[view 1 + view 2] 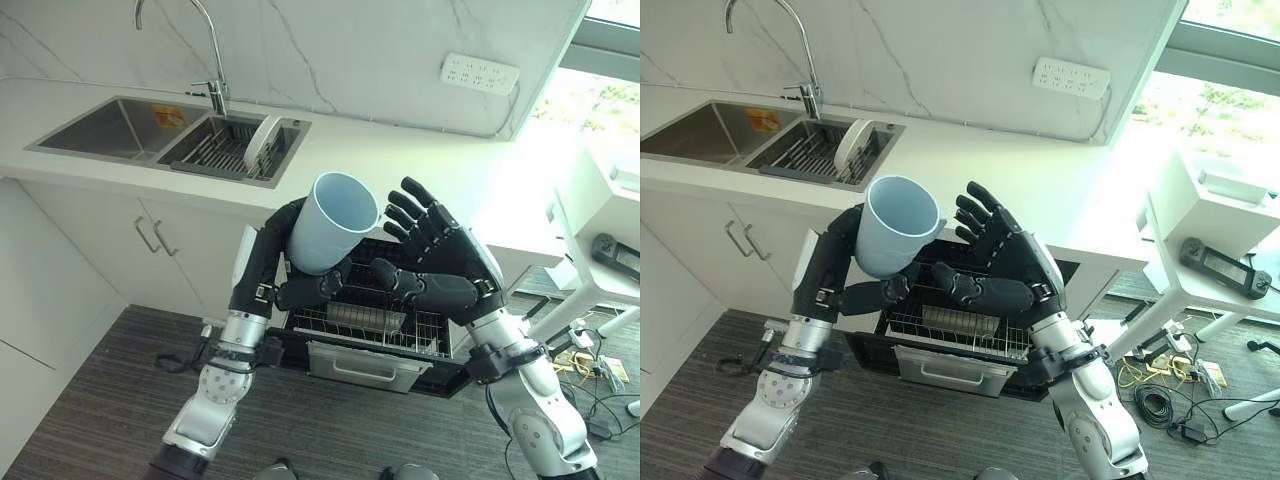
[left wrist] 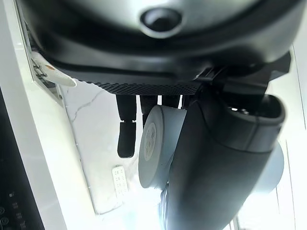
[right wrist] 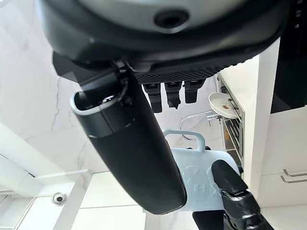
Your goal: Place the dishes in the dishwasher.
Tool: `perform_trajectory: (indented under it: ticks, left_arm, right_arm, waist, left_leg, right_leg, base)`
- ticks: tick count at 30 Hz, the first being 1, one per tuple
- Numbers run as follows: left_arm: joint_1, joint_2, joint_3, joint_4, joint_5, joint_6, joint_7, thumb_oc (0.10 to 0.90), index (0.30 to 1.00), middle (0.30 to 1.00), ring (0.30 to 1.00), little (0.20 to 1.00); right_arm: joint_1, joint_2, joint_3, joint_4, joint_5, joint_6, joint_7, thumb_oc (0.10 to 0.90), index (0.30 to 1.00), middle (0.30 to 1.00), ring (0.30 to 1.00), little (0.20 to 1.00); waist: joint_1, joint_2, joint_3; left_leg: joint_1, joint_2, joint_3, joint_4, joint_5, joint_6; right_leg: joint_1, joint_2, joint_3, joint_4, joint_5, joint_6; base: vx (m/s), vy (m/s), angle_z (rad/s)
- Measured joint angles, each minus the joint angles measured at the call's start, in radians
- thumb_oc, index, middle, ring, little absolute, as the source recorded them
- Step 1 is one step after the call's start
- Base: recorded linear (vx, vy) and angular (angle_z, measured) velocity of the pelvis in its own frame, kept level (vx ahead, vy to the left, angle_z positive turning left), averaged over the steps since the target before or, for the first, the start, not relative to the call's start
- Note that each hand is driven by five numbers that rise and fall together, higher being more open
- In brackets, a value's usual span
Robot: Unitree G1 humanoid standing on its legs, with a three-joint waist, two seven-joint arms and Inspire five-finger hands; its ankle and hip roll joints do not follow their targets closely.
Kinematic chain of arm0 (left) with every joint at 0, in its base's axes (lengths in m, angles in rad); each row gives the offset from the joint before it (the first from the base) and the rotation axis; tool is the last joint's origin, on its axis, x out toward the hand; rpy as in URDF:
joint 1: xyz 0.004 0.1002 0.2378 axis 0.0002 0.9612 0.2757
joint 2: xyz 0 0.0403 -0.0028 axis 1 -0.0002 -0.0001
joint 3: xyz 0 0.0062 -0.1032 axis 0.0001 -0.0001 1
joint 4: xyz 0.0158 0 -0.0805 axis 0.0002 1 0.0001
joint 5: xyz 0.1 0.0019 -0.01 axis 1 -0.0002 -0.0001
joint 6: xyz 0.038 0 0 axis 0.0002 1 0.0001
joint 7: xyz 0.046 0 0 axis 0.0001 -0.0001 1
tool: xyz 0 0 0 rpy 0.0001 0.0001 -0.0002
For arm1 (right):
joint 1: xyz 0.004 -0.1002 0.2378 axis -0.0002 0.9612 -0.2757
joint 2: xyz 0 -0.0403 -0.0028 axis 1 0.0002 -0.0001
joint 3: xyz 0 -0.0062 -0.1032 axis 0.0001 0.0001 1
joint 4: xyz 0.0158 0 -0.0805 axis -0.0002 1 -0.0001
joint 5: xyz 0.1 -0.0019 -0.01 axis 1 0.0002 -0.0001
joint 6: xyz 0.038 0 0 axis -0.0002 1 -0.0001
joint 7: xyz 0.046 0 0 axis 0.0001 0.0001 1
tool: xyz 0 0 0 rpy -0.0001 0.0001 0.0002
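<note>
A pale blue mug (image 1: 335,220) hangs tilted above the pulled-out dishwasher rack (image 1: 420,332), mouth up and toward the wall. My left hand (image 1: 272,245) is shut on it, its thumb (image 2: 220,158) across the mug's side and its fingers (image 2: 126,139) curled past the base of the mug (image 2: 156,143). My right hand (image 1: 445,250) is open beside the mug's handle, fingers spread upward, with its thumb (image 3: 134,143) reaching toward the mug (image 3: 201,177). The wire rack (image 1: 970,335) stands open below both hands.
A white plate (image 1: 262,140) stands on edge in the drainer of the steel sink (image 1: 110,125) under the faucet (image 1: 215,95). White counter (image 1: 400,160) runs behind the dishwasher. A white table (image 1: 1210,265) and floor cables (image 1: 1160,400) lie to the right.
</note>
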Motion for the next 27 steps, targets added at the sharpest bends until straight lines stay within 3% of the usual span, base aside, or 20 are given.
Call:
perform_trajectory:
  ticks: [27]
  left_arm:
    - [0.000, 0.000, -0.070, 0.000, -0.027, 0.000, -0.052, 0.400, 0.300, 0.300, 0.300, 0.300]
  right_arm:
    - [-0.030, -0.009, 0.071, 0.001, 0.000, 0.009, 0.003, 0.800, 0.900, 0.900, 0.900, 0.900]
  waist:
    - [0.004, 0.013, -0.029]
  left_leg:
    - [-0.001, -0.002, 0.004, -0.001, 0.001, 0.004]
  right_leg:
    - [0.007, 0.002, 0.008, -0.017, 0.019, -0.001]
  base:
    - [0.00, 0.000, 0.00]
